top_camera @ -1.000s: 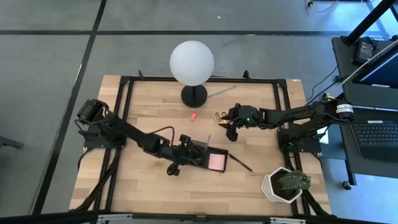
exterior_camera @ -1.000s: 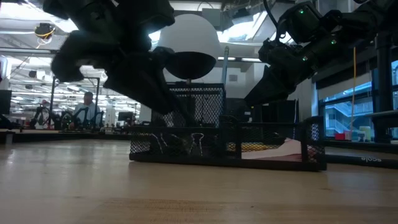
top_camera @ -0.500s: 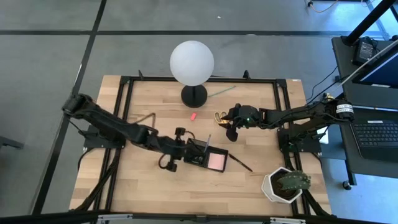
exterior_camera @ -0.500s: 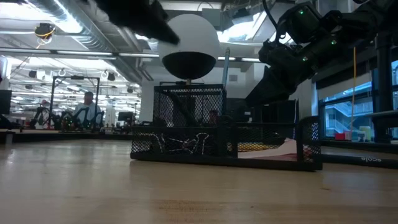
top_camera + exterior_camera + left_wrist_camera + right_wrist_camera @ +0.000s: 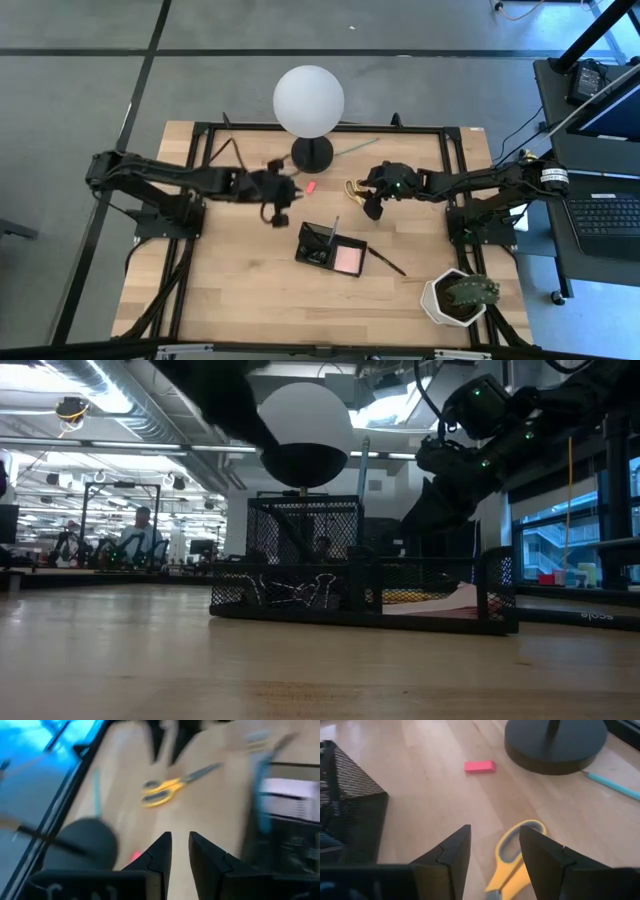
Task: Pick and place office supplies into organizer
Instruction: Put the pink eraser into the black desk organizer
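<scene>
The black mesh organizer point(image 5: 330, 248) sits mid-table with a pink sticky-note pad point(image 5: 347, 260) in its right compartment and binder clips point(image 5: 300, 592) in the left one. Yellow-handled scissors point(image 5: 512, 852) lie flat on the wood near the lamp base point(image 5: 312, 153). My right gripper point(image 5: 492, 850) hovers open over them, its fingers either side of a handle loop without touching it. My left gripper point(image 5: 287, 190) hangs above the table left of a small pink block point(image 5: 311, 186), its fingers slightly apart and empty point(image 5: 180, 842). A dark pen point(image 5: 390, 264) lies right of the organizer. A green stick point(image 5: 355, 147) lies by the far edge.
The white globe lamp point(image 5: 308, 100) stands at the far middle, close to both grippers. A white plant pot point(image 5: 455, 298) stands at the near right corner. Bare wood lies left of and in front of the organizer.
My left gripper has risen from the organizer's left compartment and swung toward the table's far edge, ending beside the lamp base. The organizer has barely moved, but the binder clips in it have shifted.
</scene>
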`<state>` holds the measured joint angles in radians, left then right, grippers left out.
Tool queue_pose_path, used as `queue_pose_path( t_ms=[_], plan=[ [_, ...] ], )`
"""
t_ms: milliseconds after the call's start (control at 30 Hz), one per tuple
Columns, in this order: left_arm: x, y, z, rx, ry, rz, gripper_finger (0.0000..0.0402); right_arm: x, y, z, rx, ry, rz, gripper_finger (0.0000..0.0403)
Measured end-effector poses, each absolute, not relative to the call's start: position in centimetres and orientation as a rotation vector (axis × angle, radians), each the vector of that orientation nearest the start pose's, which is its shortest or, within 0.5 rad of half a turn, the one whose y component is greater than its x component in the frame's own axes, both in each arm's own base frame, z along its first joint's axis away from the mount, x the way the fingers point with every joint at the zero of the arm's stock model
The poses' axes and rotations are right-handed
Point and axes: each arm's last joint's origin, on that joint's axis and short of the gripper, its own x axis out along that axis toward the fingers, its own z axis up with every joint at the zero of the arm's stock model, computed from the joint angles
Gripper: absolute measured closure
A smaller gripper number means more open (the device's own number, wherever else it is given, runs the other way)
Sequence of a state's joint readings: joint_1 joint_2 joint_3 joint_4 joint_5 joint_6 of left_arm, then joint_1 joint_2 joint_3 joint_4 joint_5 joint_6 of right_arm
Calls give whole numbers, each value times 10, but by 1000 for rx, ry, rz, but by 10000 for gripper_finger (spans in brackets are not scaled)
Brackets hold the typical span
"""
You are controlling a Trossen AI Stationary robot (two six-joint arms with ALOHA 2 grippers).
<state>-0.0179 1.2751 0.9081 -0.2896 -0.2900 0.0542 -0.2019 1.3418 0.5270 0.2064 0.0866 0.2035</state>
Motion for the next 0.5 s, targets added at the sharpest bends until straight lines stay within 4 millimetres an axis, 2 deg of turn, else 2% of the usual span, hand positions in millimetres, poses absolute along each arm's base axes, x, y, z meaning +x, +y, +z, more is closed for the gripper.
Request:
queue_pose_path(
  t_ms=[133, 200, 333, 500],
  plan=[
    [273, 36, 257, 26, 686, 391, 342, 245, -57, 168, 221, 581, -352, 232],
    [275, 48, 249, 5, 719, 404, 339, 244, -58, 168, 212, 583, -354, 232],
    [284, 63, 232, 18, 774, 331, 309, 244, -61, 168, 211, 583, -362, 232],
    [298, 74, 208, -44, 804, 353, 260, 244, -61, 168, 184, 588, -354, 232]
  ],
)
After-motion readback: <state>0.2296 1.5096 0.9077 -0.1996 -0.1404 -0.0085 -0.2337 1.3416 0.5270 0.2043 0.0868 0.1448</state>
